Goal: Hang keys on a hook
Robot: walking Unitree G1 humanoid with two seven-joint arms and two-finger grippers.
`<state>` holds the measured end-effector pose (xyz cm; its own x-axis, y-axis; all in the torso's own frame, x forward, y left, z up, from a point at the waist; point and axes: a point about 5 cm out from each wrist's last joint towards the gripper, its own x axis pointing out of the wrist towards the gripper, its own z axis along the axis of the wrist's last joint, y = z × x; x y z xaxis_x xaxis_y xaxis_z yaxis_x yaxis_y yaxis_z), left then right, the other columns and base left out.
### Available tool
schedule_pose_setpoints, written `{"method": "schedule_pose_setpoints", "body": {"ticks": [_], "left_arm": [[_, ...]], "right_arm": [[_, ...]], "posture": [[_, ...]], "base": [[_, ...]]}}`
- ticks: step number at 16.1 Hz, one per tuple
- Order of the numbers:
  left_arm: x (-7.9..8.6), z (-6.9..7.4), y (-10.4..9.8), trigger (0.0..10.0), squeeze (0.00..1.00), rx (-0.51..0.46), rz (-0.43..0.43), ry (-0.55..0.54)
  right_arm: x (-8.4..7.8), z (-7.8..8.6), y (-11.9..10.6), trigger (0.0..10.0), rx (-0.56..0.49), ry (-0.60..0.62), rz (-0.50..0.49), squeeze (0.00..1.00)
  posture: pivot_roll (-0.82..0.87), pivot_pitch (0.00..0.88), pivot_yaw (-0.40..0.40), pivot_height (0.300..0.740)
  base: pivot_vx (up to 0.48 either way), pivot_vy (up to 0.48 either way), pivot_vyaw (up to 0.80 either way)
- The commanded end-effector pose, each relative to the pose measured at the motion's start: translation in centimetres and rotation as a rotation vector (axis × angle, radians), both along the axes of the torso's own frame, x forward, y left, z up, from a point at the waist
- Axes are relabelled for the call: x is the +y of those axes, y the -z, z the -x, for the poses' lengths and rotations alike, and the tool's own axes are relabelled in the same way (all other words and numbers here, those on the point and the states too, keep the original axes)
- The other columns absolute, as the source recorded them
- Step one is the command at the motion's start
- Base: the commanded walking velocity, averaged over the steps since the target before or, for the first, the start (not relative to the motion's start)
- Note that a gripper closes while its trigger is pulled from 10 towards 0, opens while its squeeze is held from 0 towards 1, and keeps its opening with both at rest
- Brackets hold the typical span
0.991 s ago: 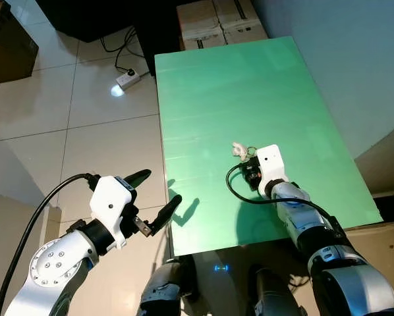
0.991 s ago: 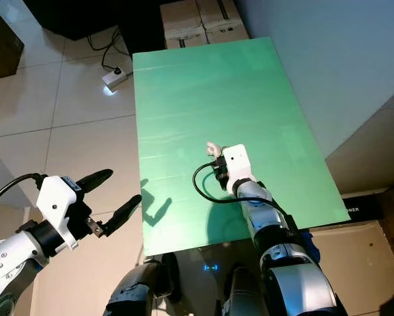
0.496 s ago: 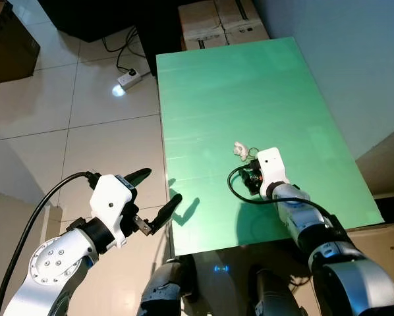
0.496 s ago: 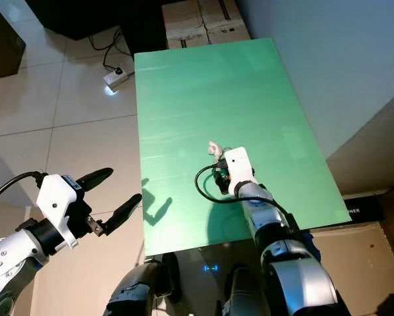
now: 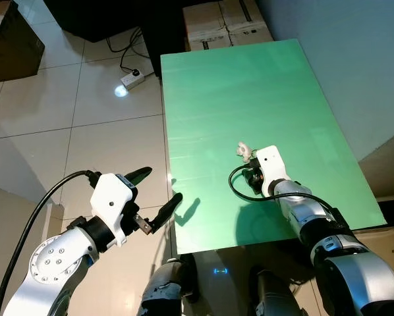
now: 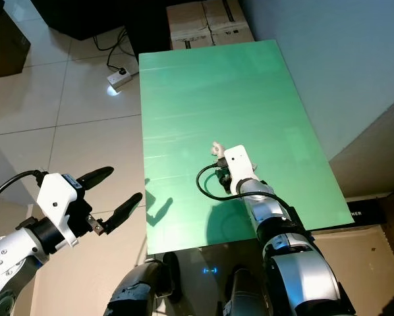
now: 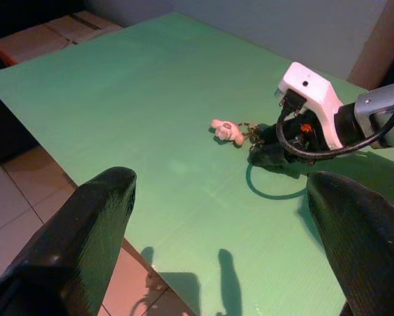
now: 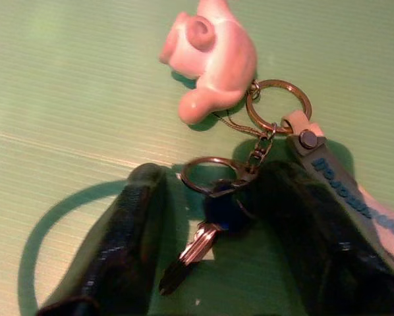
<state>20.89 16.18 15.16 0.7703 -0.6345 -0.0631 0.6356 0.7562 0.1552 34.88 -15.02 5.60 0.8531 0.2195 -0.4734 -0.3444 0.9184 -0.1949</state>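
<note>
- Keys (image 8: 207, 240) lie flat on the green table (image 5: 250, 85), seen from the head: the right gripper (image 5: 253, 172) is lowered onto the bunch, with the pale figurine charm (image 5: 243, 150) just beyond its tip. The left gripper (image 5: 156, 196) hangs off the table's edge over the tiled floor (image 5: 72, 118), fingers spread wide, holding nothing. No hook is to be seen.
- Left wrist view: between its own spread fingers (image 7: 85, 224), the right gripper crouches over the bunch, charm just ahead of it.
- Right wrist view: the two black fingers (image 8: 118, 250) stand apart on either side of the silver key and its ring (image 8: 213, 174); a grey strap (image 8: 329, 178) trails past one finger. They appear not yet pinched, though shadow hides the contact.
- Risk: the key lies flat, so closing fingers may skid over it, or catch only the strap and leave the bunch dangling loose.
</note>
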Motion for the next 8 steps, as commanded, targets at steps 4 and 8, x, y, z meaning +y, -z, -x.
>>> {"method": "schedule_pose_setpoints", "body": {"ticks": [4,8], "left_arm": [[0.35,0.12,0.37,10.0,0.0,0.018,-0.02,0.001],[0.31,0.13,0.39,10.0,0.0,0.018,-0.021,0.001]], "right_arm": [[-0.49,1.48,2.16,0.0,0.108,0.001,0.025,0.0],[-0.53,1.66,2.34,0.0,0.106,0.002,0.02,0.0]], "posture": [[0.11,0.28,0.11,0.74],[0.11,0.281,0.111,0.74]], "base": [[0.0,0.0,0.0],[0.0,0.0,0.0]]}}
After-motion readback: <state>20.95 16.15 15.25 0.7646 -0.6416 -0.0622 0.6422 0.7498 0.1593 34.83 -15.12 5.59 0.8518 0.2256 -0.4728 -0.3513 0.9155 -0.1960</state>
